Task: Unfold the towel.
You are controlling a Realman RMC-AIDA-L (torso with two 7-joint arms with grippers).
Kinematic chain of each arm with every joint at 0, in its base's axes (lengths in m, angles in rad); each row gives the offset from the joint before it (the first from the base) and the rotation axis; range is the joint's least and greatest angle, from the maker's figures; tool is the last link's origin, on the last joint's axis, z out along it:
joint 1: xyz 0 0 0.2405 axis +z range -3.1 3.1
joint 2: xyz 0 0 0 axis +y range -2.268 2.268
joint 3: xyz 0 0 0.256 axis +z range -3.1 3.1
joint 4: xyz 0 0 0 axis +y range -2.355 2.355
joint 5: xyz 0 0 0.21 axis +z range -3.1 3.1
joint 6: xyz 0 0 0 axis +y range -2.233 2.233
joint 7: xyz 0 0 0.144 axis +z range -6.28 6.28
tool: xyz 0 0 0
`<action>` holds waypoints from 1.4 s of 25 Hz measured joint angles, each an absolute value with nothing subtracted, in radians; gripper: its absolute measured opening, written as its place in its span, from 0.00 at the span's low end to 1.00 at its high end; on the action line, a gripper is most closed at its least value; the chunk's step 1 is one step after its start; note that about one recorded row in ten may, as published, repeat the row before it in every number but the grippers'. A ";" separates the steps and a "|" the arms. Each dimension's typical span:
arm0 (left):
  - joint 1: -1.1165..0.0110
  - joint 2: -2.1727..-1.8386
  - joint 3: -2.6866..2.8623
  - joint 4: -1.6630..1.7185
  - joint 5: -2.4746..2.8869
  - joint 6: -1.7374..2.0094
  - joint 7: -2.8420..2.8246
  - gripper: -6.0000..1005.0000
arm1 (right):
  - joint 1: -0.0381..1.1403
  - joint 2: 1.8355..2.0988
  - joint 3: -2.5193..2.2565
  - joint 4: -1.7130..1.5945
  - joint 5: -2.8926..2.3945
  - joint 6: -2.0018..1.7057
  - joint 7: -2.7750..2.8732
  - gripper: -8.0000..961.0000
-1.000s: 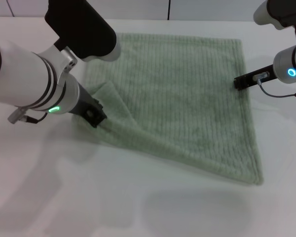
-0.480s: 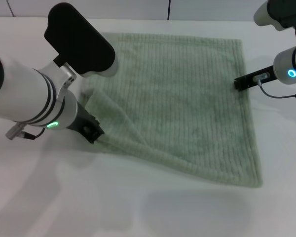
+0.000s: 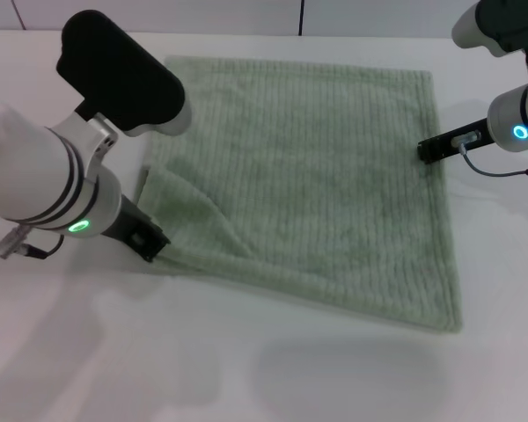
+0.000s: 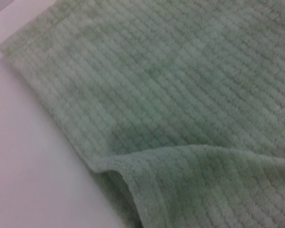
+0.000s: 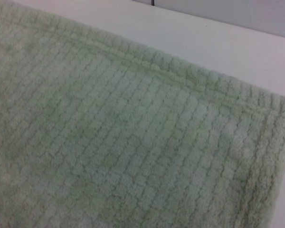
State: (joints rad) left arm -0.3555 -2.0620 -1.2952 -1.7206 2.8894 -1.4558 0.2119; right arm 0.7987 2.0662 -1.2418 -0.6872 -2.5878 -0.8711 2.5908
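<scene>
The towel (image 3: 317, 176) lies spread over most of the white table (image 3: 246, 369), its far edge and right side flat, its near right corner reaching toward the front of the table. Only the near left corner is not flat: there the cloth is lifted at the left gripper, making a raised ridge that runs from the corner in toward the middle. The left gripper (image 3: 148, 243) sits low at exactly that corner, its dark tip touching the towel's hemmed edge where the ridge begins; the cloth meets the tip, and its fingers are pinched on the hem. The left wrist view shows the same ridge close up (image 4: 180, 180), the lifted cloth rising from the ribbed surface with its rounded hem beside the bare table. The right gripper (image 3: 433, 148) rests at the towel's right edge, about a third of the way down from the far corner, its dark tip lying on or just against the hem; how its fingers stand cannot be told from here. The right wrist view shows a flat stretch of the towel (image 5: 133, 142) with its hemmed border running beside the table.
</scene>
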 joint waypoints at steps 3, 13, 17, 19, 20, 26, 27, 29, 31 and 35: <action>-0.344 -2.060 -1.293 -1.721 2.890 -1.455 0.223 0.08 | 0.796 2.066 -1.242 -0.687 -2.588 -0.871 2.591 0.01; -0.331 -2.059 -1.324 -1.814 2.889 -1.397 0.283 0.42 | 0.794 2.066 -1.245 -0.708 -2.588 -0.881 2.595 0.01; -0.295 -2.060 -1.415 -1.797 2.891 -1.088 0.396 0.56 | 0.784 2.066 -1.245 -0.788 -2.588 -0.906 2.597 0.01; -0.259 -2.063 -1.436 -1.738 2.890 -0.816 0.443 0.63 | 0.772 2.067 -1.247 -0.850 -2.588 -0.922 2.596 0.01; -0.242 -2.065 -1.441 -1.700 2.889 -0.678 0.455 0.66 | 0.762 2.068 -1.251 -0.890 -2.588 -0.925 2.596 0.01; -0.199 -2.073 -1.485 -1.268 2.839 0.269 0.309 0.82 | 0.591 2.077 -1.424 -1.225 -2.605 -0.749 2.576 0.01; -0.213 -2.071 -1.490 -1.153 2.805 0.431 0.259 0.83 | 0.527 2.077 -1.506 -1.285 -2.603 -0.642 2.558 0.01; -0.251 -2.068 -1.503 -0.948 2.750 0.691 0.182 0.86 | 0.423 2.078 -1.637 -1.353 -2.603 -0.422 2.524 0.01; -0.304 -2.067 -1.533 -0.736 2.714 0.922 0.111 0.86 | 0.315 2.078 -1.782 -1.362 -2.604 -0.130 2.505 0.01; -0.364 -2.070 -1.562 -0.482 2.709 1.107 0.023 0.86 | 0.172 2.082 -2.004 -1.156 -2.600 0.527 2.586 0.01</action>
